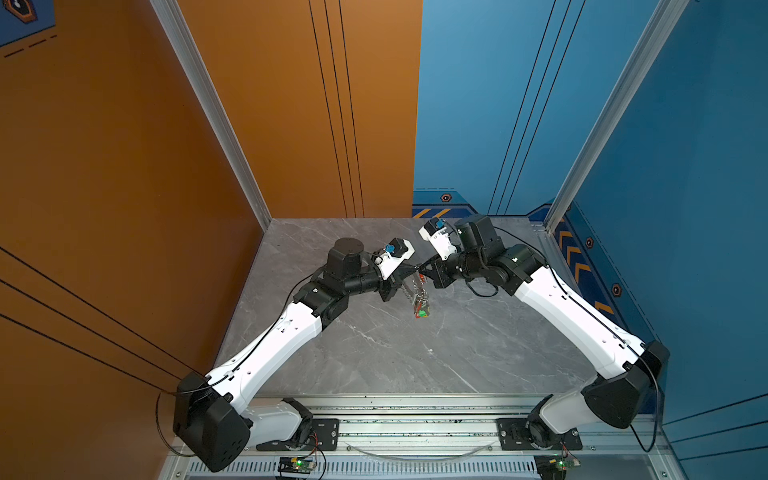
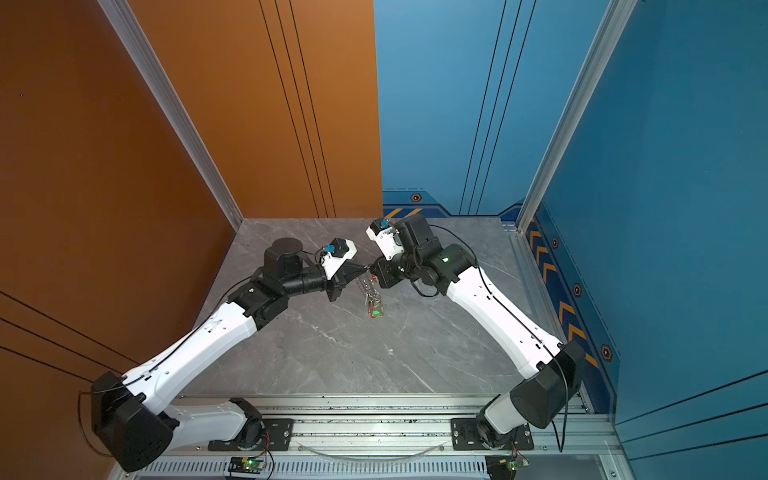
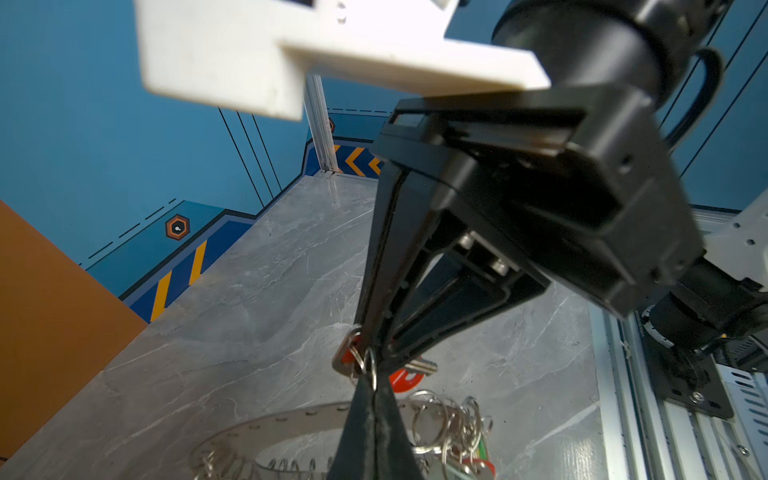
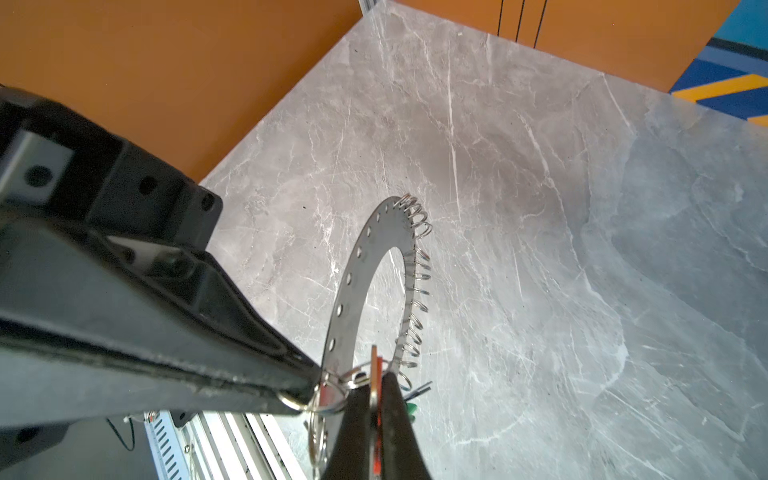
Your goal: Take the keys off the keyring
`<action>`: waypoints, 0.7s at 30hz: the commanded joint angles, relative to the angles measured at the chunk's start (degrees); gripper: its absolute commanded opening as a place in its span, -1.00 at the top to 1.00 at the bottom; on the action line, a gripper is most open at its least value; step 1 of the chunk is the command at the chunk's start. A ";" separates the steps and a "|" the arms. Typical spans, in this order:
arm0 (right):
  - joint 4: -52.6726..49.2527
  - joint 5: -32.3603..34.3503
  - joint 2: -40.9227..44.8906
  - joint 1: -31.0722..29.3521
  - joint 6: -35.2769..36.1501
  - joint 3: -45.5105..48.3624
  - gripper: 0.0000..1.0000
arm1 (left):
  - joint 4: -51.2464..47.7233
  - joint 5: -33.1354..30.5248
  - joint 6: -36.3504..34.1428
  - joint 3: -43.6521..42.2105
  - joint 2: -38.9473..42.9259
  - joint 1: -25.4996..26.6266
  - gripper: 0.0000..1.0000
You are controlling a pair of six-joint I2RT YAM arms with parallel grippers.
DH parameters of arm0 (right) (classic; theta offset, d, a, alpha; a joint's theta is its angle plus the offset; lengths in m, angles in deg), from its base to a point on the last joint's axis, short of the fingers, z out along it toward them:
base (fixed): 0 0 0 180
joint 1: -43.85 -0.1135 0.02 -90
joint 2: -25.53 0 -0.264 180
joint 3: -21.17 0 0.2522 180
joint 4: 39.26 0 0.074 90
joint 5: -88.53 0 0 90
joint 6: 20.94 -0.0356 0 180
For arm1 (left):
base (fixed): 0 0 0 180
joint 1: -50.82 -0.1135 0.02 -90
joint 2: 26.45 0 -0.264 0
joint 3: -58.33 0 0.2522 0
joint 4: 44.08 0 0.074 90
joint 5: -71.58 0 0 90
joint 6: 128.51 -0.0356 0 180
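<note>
A: Where to find the keyring (image 4: 353, 291)?
B: In mid-air over the middle of the grey marbled table (image 1: 374, 357), pinched between 2 meeting grippers. Hangs below their fingertips.

A: Pointing which way?
B: Stands on edge, not flat. Runs its long line from the fingertips downward and a little toward the table's near edge in both top views. Shows there as a thin slanted strip. From the right wrist, looks like a narrow oval stretching away from the grip, with bare wire loops (image 4: 419, 286) down 1 rim.

A: And the grippers?
B: Left gripper (image 3: 372, 390): closed, nipping a split ring (image 3: 371, 365) at the disc's rim. Right gripper (image 4: 376, 380): closed on a red-tagged key (image 3: 403, 379), held edge-on between the pads. Fingertips of the 2 almost meeting.

A: The other keys (image 1: 422, 309)?
B: Bunched and dangling at the low end in both top views. Green and red tags only just readable. Too tangled to count. Cannot tell whether touching the table.

A: Anything cut off?
B: In the left wrist view, much of the disc lost below the frame edge and behind that gripper's own fingers.

A: Surroundings?
B: Orange wall panels (image 1: 104, 166) on the left and half the back, blue panels (image 1: 685, 166) on the rest. Yellow chevrons (image 1: 573, 257) low on the blue side. Aluminium rails (image 1: 415, 409) along the near edge, carrying both arm bases (image 1: 299, 432).
</note>
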 commanded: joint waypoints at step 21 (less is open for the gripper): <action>17.88 -9.81 9.98 -0.05 2.36 9.28 1.00 | -5.85 9.62 -0.17 6.25 -2.10 -1.31 0.67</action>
